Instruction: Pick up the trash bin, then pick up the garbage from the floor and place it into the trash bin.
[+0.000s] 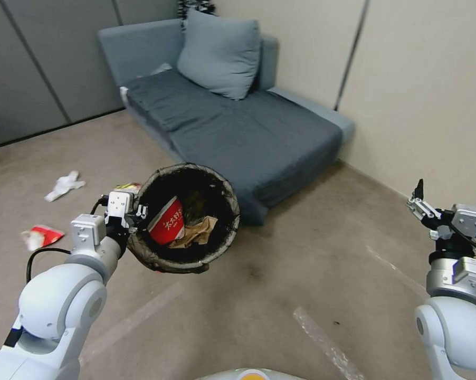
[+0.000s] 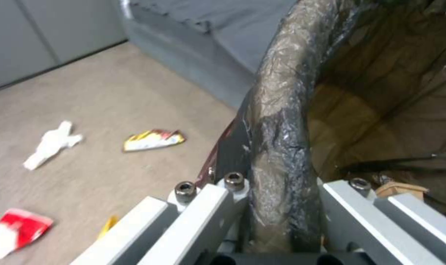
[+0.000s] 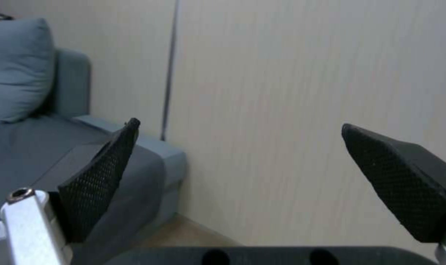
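Yellow packet (image 2: 153,140) beside the trash bin (image 2: 281,147), left pincer (image 2: 277,206) clamped on its rim.

The trash bin (image 1: 184,262) wears a dark brown-black liner, glossy and crinkled, over its rim. Inside lie a red cup with white lettering (image 1: 167,221) and a tan paper bag (image 1: 198,232). The floor (image 1: 280,295) is beige-tan carpet with pale tape strips. On it to the left lie a white tissue (image 1: 64,185), a red-and-white wrapper (image 1: 41,236) and a yellow-and-red packet (image 2: 153,139). The sofa (image 1: 248,132) is grey-blue.
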Controlling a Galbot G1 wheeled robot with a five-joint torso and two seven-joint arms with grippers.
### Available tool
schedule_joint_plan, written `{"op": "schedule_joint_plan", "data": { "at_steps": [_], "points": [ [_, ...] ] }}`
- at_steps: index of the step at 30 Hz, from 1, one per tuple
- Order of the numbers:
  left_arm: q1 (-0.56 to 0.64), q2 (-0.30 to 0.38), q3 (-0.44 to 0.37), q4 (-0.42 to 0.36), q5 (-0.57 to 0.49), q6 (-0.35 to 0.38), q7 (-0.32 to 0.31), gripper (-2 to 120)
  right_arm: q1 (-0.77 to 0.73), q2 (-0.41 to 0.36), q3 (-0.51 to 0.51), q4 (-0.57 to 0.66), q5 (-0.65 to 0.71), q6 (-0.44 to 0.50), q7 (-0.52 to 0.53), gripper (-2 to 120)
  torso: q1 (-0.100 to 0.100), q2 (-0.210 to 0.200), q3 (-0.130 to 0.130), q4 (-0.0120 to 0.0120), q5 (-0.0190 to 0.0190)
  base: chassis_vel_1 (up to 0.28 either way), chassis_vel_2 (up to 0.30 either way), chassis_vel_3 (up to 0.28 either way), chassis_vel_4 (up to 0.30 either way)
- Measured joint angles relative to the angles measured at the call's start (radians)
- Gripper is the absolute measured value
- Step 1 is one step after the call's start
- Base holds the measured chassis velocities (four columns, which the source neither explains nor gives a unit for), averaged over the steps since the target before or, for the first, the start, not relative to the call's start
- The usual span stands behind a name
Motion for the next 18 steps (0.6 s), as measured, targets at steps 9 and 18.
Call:
{"op": "schedule_joint_plan", "data": {
  "at_steps": [9, 18],
  "points": [
    [0.006, 0.008, -0.004, 0.0, -0.004, 0.0, -0.003, 1, -0.013, -0.004, -0.013, 0.009, 0.002, -0.006, 0.0, 100, 0.0, 0.0, 0.0, 0.0002, 0.0, 0.127, 0.12, 0.108, 0.111],
    [-0.004, 0.0, 0.014, 0.016, 0.002, 0.0, -0.003, 1, -0.011, -0.004, -0.015, 0.005, -0.001, -0.007, -0.001, 100, 0.0, 0.0, 0.0, 0.0002, 0.0, 0.119, 0.117, 0.111, 0.125]
  ]
}}
